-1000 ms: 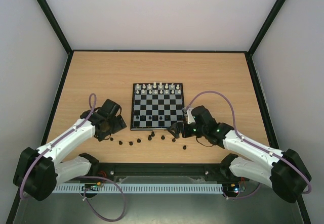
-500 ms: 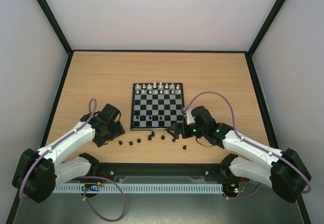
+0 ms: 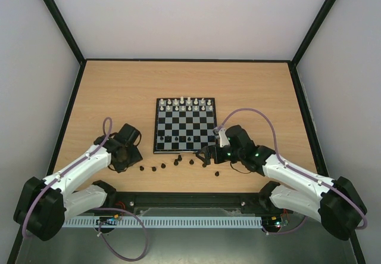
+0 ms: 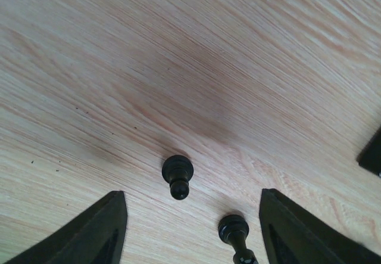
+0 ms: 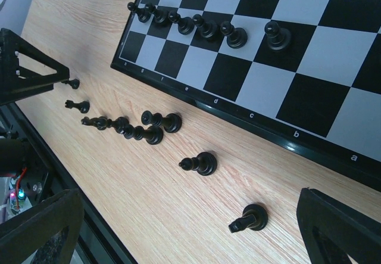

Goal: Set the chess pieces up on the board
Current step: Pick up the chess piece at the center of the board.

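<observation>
The board [image 3: 185, 124] lies at the middle of the wooden table [image 3: 119, 85], square to it. Broad strips of bare wood run to its left, to its right and beyond its far edge, out to the dark rim [image 3: 184, 60] and the pale walls around the table. White chess pieces [image 3: 186, 103] fill the two far rows. A line of black pawns [image 3: 184, 138] stands on the second row from the near edge. The narrow strip between the board's near border and the arm bases is the crowded part, with loose black pieces [image 3: 172, 164] scattered across it. All of them are upright. The left arm reaches forward, low over the left end of that scatter, well apart from the board's left edge. The left gripper [image 4: 191, 193] points down with its jaws moderately apart. One black pawn [image 4: 177, 174] sits on the wood between them, touching neither finger, and a second pawn [image 4: 235, 231] is just beside it. The right arm angles inward, so the right gripper [image 5: 187, 201] hangs near the board's near right corner. Its jaws are spread wide and hold nothing, and several loose pieces lie on the wood below it.
</observation>
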